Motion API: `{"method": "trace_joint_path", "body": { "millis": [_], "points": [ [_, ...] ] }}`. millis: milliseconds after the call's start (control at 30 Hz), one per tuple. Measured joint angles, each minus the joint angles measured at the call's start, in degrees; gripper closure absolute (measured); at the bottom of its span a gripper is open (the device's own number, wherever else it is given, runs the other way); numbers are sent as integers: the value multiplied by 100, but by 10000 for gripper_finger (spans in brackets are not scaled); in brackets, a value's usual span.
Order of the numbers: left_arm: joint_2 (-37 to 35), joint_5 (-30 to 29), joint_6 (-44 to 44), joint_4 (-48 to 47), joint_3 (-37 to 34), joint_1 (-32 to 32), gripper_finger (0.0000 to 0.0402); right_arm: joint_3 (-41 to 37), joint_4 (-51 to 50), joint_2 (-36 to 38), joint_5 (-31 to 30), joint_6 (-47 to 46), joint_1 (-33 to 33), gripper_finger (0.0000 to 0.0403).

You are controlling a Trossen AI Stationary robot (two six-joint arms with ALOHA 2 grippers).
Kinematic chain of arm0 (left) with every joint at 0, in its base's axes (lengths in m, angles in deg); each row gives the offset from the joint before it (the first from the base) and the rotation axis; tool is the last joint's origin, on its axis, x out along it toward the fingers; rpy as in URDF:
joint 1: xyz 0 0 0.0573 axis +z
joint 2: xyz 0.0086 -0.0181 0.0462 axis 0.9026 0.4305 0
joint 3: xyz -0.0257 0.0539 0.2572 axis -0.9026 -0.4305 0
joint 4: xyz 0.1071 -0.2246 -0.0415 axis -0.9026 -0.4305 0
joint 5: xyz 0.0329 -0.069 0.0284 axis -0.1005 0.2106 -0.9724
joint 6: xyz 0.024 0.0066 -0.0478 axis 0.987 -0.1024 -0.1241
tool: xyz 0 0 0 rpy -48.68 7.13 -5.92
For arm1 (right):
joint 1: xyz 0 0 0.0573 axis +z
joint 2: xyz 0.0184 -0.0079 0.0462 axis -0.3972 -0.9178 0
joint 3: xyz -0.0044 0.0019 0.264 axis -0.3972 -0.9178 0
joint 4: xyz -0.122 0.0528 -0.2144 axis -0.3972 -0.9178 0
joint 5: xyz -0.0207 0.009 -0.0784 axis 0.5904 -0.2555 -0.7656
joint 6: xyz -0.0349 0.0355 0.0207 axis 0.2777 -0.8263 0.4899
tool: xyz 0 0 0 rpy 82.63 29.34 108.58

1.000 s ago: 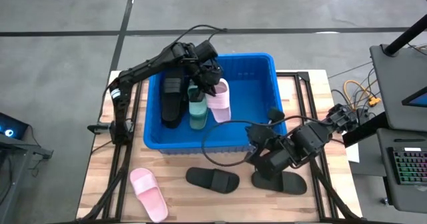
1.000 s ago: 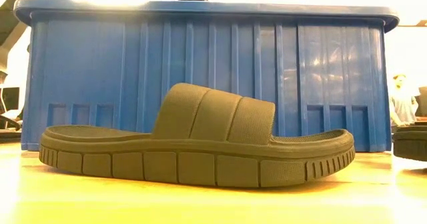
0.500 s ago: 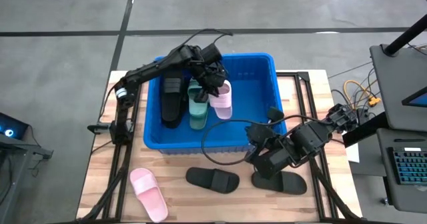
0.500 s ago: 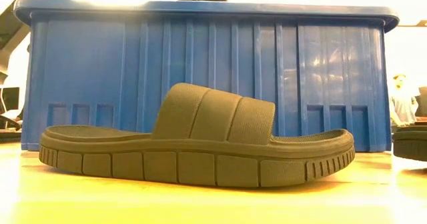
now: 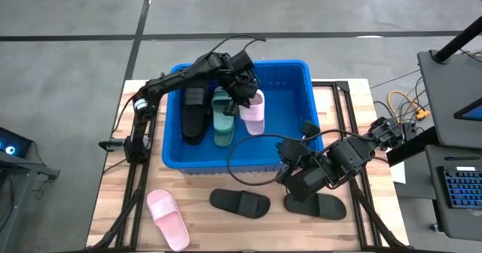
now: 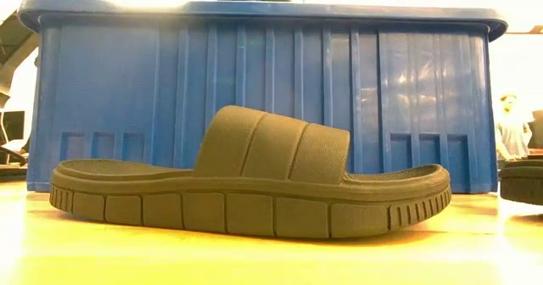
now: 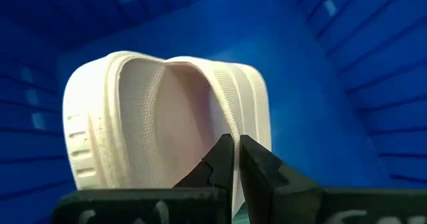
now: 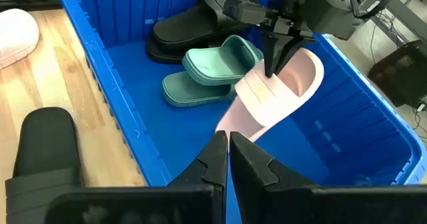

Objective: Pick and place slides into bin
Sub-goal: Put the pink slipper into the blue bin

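I see the bin (image 5: pixel 290 132) holding four slides: two black slides (image 5: pixel 193 111) at its left wall and two green slides (image 5: pixel 223 122) beside them, and a pink slide (image 5: pixel 252 111) hanging from my left gripper. My left gripper (image 5: pixel 242 93) sits inside the bin, jaws pinched narrow on the pink slide's strap. My right gripper (image 5: pixel 290 179) waits at the bin's front wall, jaws closed on nothing. On the tabletop (image 5: pixel 361 110) lie a second pink slide (image 5: pixel 167 218) and two black slides (image 5: pixel 239 202).
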Motion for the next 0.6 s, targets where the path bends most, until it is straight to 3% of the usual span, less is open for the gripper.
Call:
{"method": "trace_joint_path", "body": {
  "millis": [467, 600],
  "points": [
    [15, 58, -25, -58, -50, 41, 402, -1, 129, -2, 4, -2, -7, 394],
    [13, -174, -25, -27, -96, 46, 402, -1, 131, -2, 4, -2, -7, 394]
  ]
}}
